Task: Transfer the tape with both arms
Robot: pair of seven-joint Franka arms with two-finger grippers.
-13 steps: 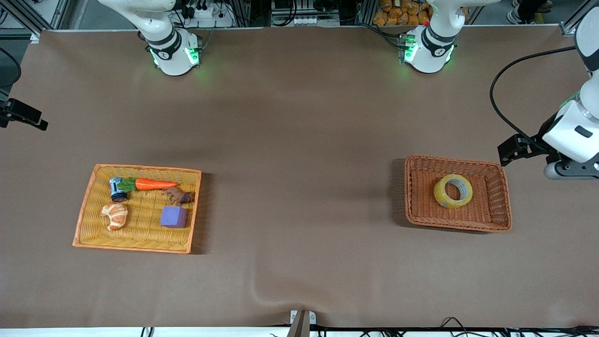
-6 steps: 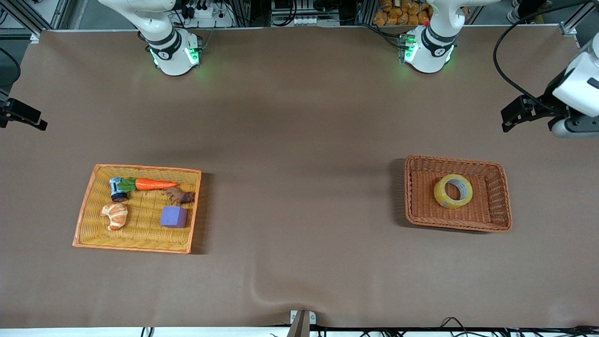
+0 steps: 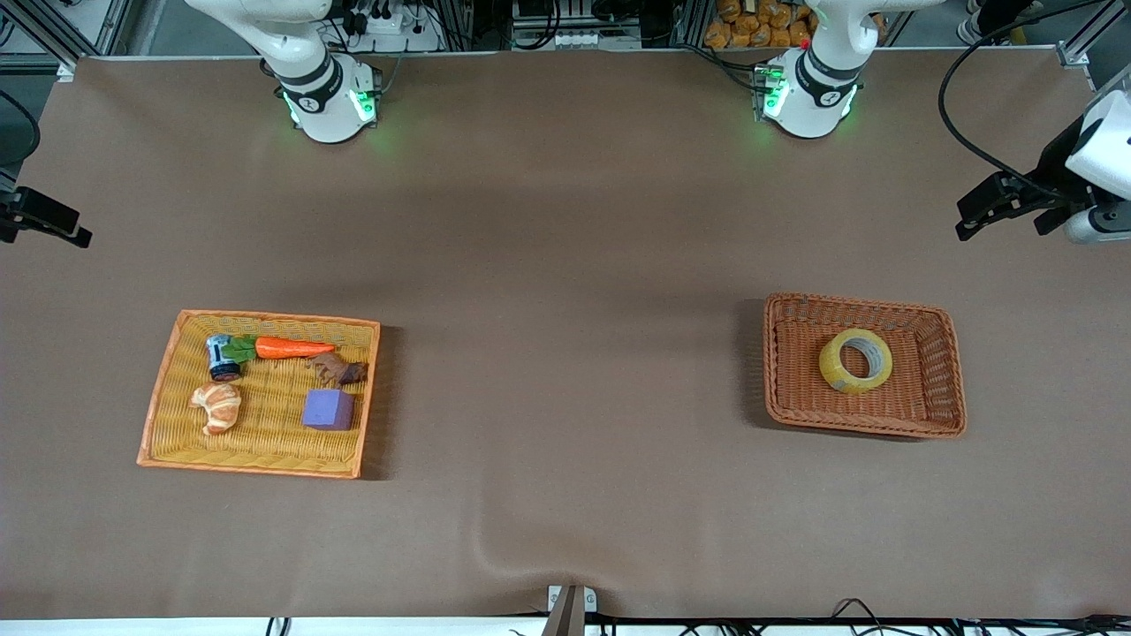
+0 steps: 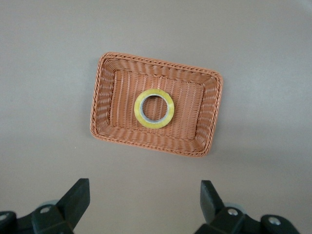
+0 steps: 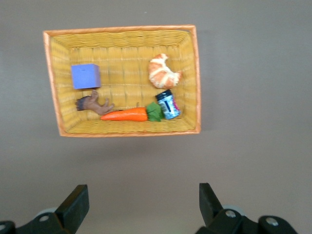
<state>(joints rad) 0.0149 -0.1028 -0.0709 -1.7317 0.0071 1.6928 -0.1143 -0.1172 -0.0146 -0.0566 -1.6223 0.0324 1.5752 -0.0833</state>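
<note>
The tape (image 3: 855, 360), a yellowish ring with a grey-white core, lies flat in the brown wicker basket (image 3: 945, 371) toward the left arm's end of the table. It also shows in the left wrist view (image 4: 154, 108). My left gripper (image 4: 144, 188) is open and empty, high above the table beside that basket. The left arm's hand (image 3: 1096, 159) shows at the edge of the front view. My right gripper (image 5: 143, 192) is open and empty, high above the table beside the yellow basket (image 5: 124, 36). Only a black part of the right arm's hand shows in the front view.
The yellow basket (image 3: 168, 389) toward the right arm's end holds a purple cube (image 3: 328, 410), a croissant (image 3: 216, 406), a toy carrot (image 3: 287, 348), a small can (image 3: 221, 356) and a brown figure (image 3: 337, 369). Brown table surface lies between the two baskets.
The left arm's hand has drawn away from the brown basket, toward the robots' bases. The tape and the right arm have not moved.
</note>
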